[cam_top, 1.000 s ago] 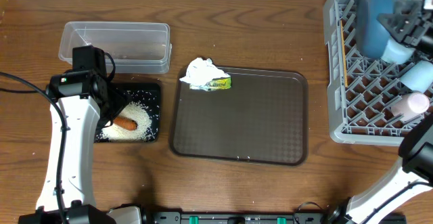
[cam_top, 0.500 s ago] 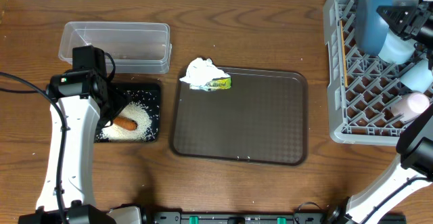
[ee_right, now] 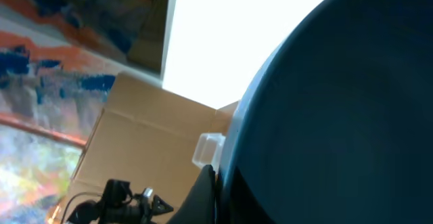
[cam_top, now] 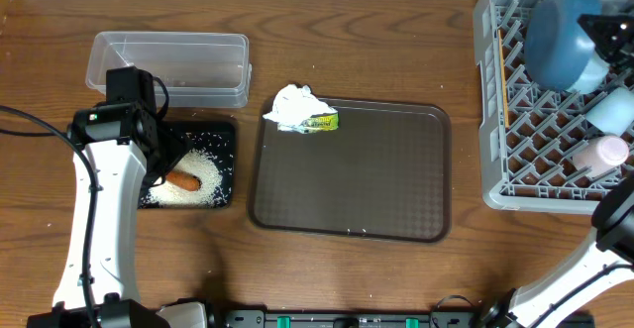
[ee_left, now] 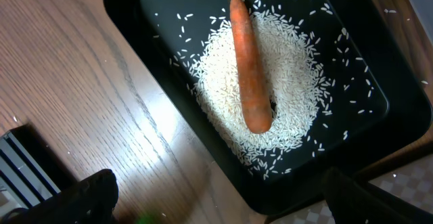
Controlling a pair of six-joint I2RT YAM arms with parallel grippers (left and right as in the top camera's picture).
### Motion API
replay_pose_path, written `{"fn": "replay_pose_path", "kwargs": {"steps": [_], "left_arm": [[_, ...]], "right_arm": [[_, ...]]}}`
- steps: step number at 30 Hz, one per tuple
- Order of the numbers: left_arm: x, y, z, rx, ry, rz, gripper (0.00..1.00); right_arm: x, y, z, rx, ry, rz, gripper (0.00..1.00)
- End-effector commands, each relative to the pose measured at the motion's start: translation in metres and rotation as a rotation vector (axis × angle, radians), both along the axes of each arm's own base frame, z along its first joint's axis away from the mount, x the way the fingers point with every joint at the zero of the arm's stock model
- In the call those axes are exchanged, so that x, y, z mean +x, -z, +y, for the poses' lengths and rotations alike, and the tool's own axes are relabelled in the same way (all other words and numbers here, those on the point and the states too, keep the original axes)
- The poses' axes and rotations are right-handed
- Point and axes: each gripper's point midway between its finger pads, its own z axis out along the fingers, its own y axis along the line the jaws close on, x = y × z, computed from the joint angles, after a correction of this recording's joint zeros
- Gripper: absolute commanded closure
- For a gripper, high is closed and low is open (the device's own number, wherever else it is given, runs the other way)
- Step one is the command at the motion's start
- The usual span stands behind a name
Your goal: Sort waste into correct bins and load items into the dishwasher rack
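The heap of white rice [ee_left: 270,88] and the orange carrot [ee_left: 249,68] lie in the black tray [cam_top: 223,140]. My left gripper [ee_left: 223,195] hangs open and empty above the tray's near edge. The crumpled tissue [cam_top: 293,104] and yellow-green wrapper [cam_top: 322,122] lie at the brown tray's back left corner. My right gripper [cam_top: 606,33] is shut on the rim of the large teal-blue bowl [cam_top: 561,39], held over the grey rack [cam_top: 492,150]. The small light-blue bowl [cam_top: 592,73], white cup [cam_top: 608,112] and chopsticks [cam_top: 503,75] are in the rack.
The clear plastic tub [cam_top: 168,65] stands behind the black tray. The large brown serving tray [cam_top: 352,174] lies mid-table. A pale pink cylinder [cam_top: 600,156] lies in the rack's near right part. The teal bowl fills the right half of the right wrist view [ee_right: 338,116].
My right gripper has turned the teal bowl a little and shifted it slightly right over the rack. The left arm has not moved.
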Motion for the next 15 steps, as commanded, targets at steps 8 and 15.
{"fn": "replay_pose_path", "kwargs": {"steps": [8,15], "left_arm": [[0.001,-0.004,0.004,0.02,-0.011,-0.006,0.01],[0.001,-0.004,0.004,0.02,-0.011,-0.006,0.01]], "right_arm": [[-0.006,0.014,-0.072,0.042,0.234,0.108,0.43],[-0.023,-0.043,-0.09,-0.028,0.321,0.005,0.01]]}}
